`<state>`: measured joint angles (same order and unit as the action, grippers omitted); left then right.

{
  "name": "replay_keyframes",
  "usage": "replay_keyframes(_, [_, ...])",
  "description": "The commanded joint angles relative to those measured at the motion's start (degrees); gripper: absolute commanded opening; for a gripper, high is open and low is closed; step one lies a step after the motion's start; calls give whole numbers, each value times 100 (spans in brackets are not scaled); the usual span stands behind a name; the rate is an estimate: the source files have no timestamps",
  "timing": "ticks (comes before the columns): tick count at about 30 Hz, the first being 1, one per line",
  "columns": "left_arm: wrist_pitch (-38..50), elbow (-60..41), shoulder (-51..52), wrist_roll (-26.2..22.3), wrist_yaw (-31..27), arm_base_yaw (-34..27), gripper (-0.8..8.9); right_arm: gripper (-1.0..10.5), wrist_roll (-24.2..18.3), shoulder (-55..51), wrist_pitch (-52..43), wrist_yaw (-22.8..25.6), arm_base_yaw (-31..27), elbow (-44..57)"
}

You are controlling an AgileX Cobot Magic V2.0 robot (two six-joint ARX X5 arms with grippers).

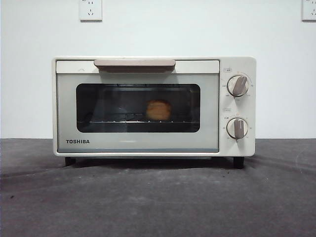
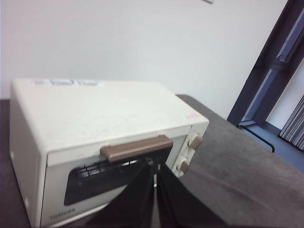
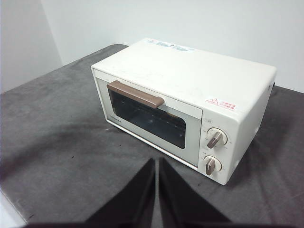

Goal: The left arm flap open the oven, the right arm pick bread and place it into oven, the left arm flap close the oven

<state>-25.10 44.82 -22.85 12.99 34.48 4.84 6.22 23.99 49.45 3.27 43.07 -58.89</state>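
Note:
The cream-white oven [image 1: 148, 106] stands on the table with its door shut and its beige handle [image 1: 134, 63] at the top. Through the dark window the golden bread [image 1: 158, 109] rests on the wire rack inside. My left gripper [image 2: 155, 167] hangs above and in front of the oven [image 2: 104, 128], its jaws shut, tips well away from the handle [image 2: 136, 147]. My right gripper [image 3: 156, 164] is held back over the table, jaws shut and empty, well in front of the oven [image 3: 190, 99]. Neither arm shows in the front view.
Two dials [image 1: 238, 85] sit on the oven's right side. Dark grey cloth [image 1: 158, 197] covers the table. A white wall with sockets [image 1: 90, 10] stands behind. A dark door frame [image 2: 266, 76] lies off to one side.

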Motion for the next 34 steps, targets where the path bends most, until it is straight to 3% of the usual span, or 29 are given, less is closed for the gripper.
replay_keyframes(1, [337,-214,120,-57,-7,-2,16,7,-46,24,-57,20,42,-114])
replay_keyframes(7, [1552,-1904,1010,-341,-289,-179,17,7,-48,24,-59,20,39,-114])
replay_keyframes(12, [1742,-3281,1670,-315,-1554,-409,17,7,-48,24,-59,20,42,-114])
replay_keyframes(21, [1729,-4282,2223,-317,-3401,-459,17,7,-48,24,-59,20,42,-114])
replay_keyframes(27, [1436,-4413,2267,-409,-3783,-463,19,7,-48,24,-59,20,39,-114])
replay_keyframes(34, [1445,-4413,2267,-501,-3807,-461,19,7,-48,24,-59,20,42,-114])
